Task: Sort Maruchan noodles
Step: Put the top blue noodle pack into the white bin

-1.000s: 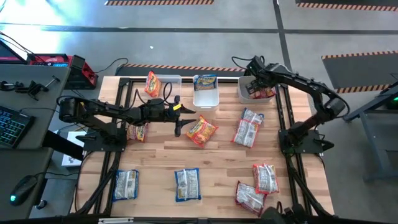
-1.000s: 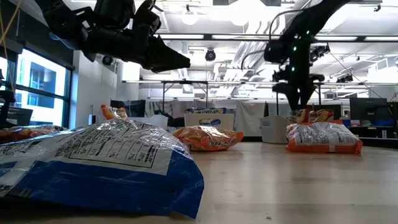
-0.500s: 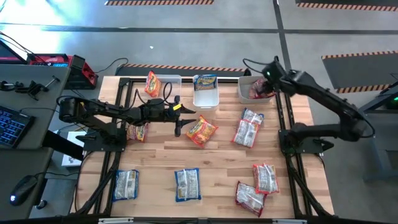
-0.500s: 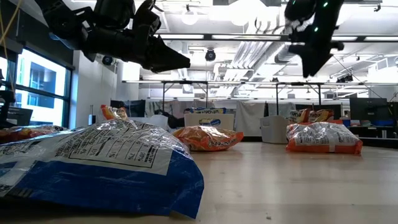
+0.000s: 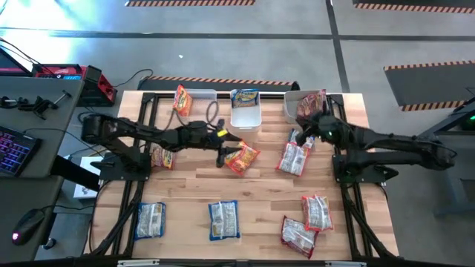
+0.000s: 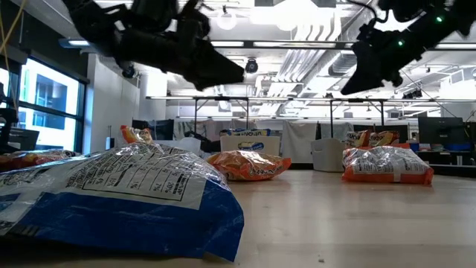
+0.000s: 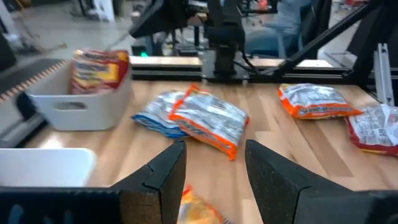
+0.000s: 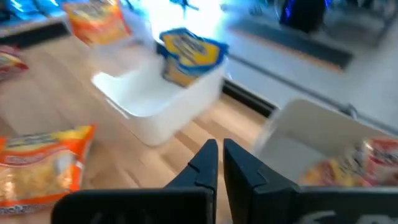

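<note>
Bins (image 5: 246, 111) line the tabletop's (image 5: 260, 194) far edge for sorting. Your left pincer (image 5: 220, 157), fingers apart, hovers over the orange packet (image 5: 240, 157) (likely the next pick); your right pincer (image 5: 295, 138) is together and empty beside the rightmost bin.

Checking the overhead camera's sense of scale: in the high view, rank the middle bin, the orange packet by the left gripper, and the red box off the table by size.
Largest to smallest:
1. Red box
2. Middle bin
3. Orange packet

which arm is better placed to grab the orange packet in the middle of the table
Left. The left gripper hangs right beside the orange packet with jaws open. The right gripper is shut and empty, off by the right bin.
</note>
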`<act>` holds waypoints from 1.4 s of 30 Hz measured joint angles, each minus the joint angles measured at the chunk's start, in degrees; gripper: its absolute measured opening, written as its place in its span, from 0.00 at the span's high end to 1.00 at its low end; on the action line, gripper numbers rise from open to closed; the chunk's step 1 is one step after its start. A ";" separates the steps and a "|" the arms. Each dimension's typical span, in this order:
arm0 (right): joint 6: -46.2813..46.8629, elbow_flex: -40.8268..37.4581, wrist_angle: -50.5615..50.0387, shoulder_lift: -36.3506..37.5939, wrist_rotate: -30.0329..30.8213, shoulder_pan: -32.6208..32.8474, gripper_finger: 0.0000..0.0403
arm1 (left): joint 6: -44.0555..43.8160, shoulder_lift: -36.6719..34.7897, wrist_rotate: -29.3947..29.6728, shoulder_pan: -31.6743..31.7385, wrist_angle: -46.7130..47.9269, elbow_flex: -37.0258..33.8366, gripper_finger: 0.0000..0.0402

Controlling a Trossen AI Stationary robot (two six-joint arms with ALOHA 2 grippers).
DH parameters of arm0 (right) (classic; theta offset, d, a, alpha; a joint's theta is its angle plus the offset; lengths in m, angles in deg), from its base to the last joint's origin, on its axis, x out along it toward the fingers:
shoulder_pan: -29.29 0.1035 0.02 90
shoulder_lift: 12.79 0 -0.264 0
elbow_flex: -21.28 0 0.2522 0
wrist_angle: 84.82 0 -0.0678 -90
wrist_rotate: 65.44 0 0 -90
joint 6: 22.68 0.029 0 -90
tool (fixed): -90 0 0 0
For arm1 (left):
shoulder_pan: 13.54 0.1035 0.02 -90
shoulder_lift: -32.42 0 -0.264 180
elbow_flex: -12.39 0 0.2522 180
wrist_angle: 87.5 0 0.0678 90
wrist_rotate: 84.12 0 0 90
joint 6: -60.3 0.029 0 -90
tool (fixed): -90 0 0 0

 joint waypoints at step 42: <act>-10.16 -8.48 12.33 5.14 6.62 8.33 1.00 | -10.75 44.46 2.48 -6.39 19.32 47.94 0.37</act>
